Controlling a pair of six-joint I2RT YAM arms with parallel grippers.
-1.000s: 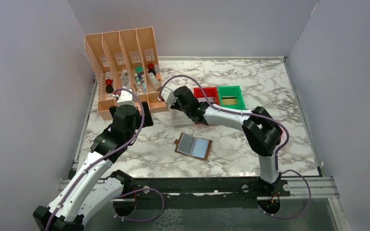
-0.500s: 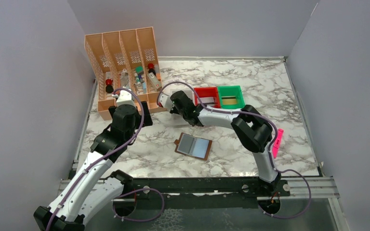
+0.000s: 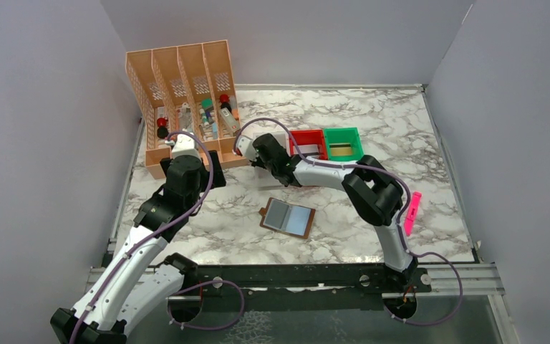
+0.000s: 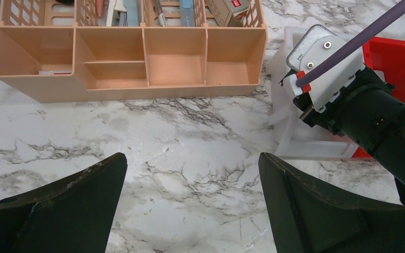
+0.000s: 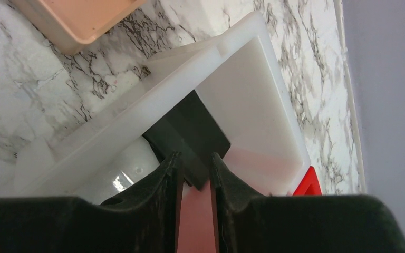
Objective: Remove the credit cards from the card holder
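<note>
While the small brown leather-like folding card holder (image 3: 287, 217) lies open and flat on the white-and-grey marble table (image 3: 372, 129), its shiny grey-blue sleeves facing up, neither gripper touches it. It rests well apart from the white plastic bin (image 5: 179, 74), on the side nearer the arm bases. The right gripper (image 5: 194, 161) hangs over that white bin, fingers drawn nearly together but parted, having just let go of a thin dark grey flat card (image 5: 190, 126) in the bin. The left gripper (image 4: 192, 158) hovers over bare marble to the left of the white bin, fingers spread wide and holding nothing. A peach-orange plastic desk organiser (image 4: 132, 58) stands left of the white bin, a red plastic bin (image 3: 304, 133) touches its right side, and a green plastic bin (image 3: 344, 130) sits beyond that.
</note>
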